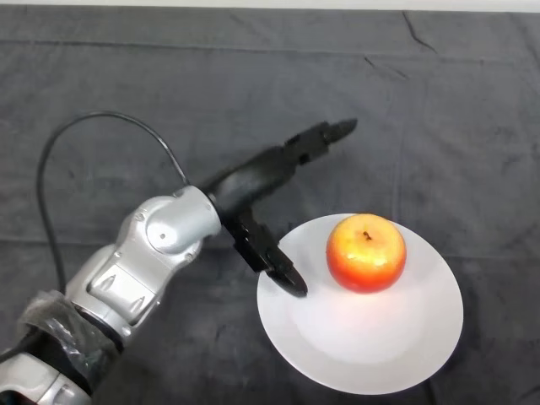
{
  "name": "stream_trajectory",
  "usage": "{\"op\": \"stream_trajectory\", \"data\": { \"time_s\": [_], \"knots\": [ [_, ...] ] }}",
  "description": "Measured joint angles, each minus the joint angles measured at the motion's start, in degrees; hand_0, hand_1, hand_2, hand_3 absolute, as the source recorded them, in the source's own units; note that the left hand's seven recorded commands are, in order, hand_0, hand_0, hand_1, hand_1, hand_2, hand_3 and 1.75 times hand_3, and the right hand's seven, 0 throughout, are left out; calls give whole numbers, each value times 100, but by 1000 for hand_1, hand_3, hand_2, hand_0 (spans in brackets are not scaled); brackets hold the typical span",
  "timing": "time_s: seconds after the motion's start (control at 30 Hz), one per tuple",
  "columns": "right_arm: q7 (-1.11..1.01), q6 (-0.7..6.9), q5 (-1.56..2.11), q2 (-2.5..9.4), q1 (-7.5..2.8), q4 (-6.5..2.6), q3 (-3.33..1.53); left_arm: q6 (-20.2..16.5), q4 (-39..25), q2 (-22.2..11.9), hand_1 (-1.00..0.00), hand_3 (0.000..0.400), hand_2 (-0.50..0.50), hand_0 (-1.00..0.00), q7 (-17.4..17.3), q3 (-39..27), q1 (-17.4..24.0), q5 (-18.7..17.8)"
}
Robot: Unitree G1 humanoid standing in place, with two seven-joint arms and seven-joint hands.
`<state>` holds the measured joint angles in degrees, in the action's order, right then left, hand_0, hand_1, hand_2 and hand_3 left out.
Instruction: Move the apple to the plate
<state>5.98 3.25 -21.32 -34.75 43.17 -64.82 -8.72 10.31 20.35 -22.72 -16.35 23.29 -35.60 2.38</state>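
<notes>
A red and yellow apple (366, 252) stands upright on a white plate (363, 333), toward the plate's far side. My left hand (261, 181) is to the left of the apple and apart from it. Its fingers (325, 137) stretch straight out toward the upper right, beyond the plate. Its thumb (274, 257) points down over the plate's left rim. The hand is open and holds nothing.
The table is covered by a dark wrinkled cloth (439, 110). My silver-grey forearm (143, 261) comes in from the lower left.
</notes>
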Motion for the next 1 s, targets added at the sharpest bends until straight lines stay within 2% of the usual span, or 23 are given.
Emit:
{"op": "stream_trajectory", "data": {
  "time_s": [0.2,0.37,0.53,1.0],
  "knots": [
    [0,4,0,5,-6,24,-1,310,-6,-315,0,0,0,0,-51,-440,382,-191],
    [0,5,-1,5,-6,25,-1,404,-6,-567,0,0,0,0,-73,-767,586,-212],
    [0,7,-1,5,-7,25,-1,404,-6,-766,0,0,0,0,-86,-1188,595,-321],
    [0,11,0,5,-6,25,-1,307,-292,-984,0,0,0,0,-79,-1899,620,-375]
  ]
}}
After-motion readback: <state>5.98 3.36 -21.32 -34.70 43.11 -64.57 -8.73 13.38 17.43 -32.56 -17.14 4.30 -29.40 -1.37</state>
